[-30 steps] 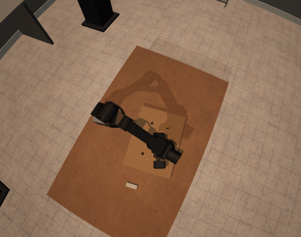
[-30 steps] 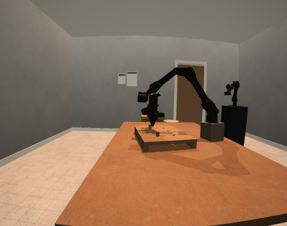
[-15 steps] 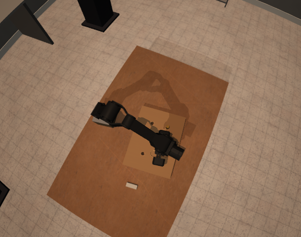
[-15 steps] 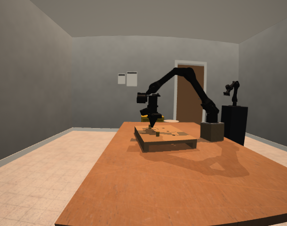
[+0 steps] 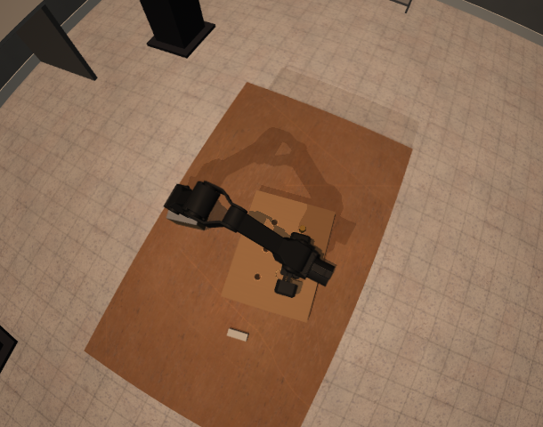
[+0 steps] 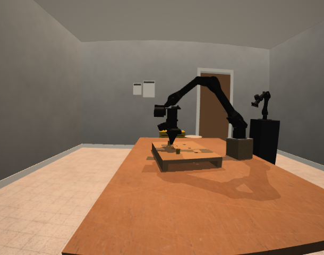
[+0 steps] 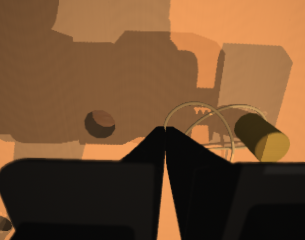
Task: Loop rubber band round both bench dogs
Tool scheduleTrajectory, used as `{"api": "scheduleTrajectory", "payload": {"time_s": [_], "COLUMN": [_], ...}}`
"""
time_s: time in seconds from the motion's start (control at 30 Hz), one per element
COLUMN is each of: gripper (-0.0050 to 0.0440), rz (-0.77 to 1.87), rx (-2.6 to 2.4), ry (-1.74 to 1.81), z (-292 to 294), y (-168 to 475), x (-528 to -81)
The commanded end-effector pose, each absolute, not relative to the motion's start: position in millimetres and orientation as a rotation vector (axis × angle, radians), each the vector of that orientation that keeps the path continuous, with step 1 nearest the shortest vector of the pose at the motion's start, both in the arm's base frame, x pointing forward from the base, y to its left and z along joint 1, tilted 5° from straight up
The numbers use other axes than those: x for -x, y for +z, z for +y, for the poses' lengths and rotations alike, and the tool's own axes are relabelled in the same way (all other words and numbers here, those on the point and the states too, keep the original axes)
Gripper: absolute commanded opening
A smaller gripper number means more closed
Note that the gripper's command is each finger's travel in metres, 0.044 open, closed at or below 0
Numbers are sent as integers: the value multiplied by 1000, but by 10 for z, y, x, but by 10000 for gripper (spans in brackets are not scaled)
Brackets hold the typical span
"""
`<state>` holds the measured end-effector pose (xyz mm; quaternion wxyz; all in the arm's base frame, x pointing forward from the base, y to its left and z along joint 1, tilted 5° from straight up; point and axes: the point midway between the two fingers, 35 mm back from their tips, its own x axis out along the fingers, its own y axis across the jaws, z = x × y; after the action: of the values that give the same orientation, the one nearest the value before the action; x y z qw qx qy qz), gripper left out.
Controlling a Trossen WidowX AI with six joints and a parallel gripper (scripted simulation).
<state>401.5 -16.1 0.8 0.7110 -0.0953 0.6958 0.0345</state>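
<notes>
Top, exterior and wrist views of a black six-joint arm [image 5: 258, 234] reaching over a pale wooden board on low feet [image 6: 184, 154], which rests on the orange-brown bench [image 6: 211, 208]. The arm's grey block pedestal [image 6: 243, 153] stands at about 9 o'clock of the board in the top view.

The black parallel-jaw end effector [image 7: 165, 129] points straight down at the board (its tips hang just above the surface in the exterior view). Its jaws are pressed together, and a thin strand of the pale, thin rubber band [image 7: 202, 112] meets the tips exactly where they join, so the end effector appears clamped on the band.

In the wrist view the band rises in overlapping loops from the tips toward 2 o'clock, reaching a short yellow-olive cylindrical bench dog [image 7: 261, 136]. Whether any loop encircles that dog cannot be told; the loops lie just beside it and partly behind it.

A second bench dog [image 6: 177, 151] stands upright on the board nearer the exterior camera, well apart from the end effector. Round dog holes [image 7: 99, 123] dot the board.

A small white rectangular block [image 5: 237, 334] lies on the bench at 6 o'clock of the board in the top view.
</notes>
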Motion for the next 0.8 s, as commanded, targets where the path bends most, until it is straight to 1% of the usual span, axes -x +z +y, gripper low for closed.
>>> {"api": "scheduleTrajectory", "payload": {"time_s": [0.0, 0.37, 0.77], "gripper": [-50, -50, -50], "rz": [1540, 1541, 1526], "rx": [213, 212, 212], "ry": [75, 74, 75], "z": [-86, -21, 183], "y": [-2, -22, 19], "x": [-4005, -3987, -3969]}}
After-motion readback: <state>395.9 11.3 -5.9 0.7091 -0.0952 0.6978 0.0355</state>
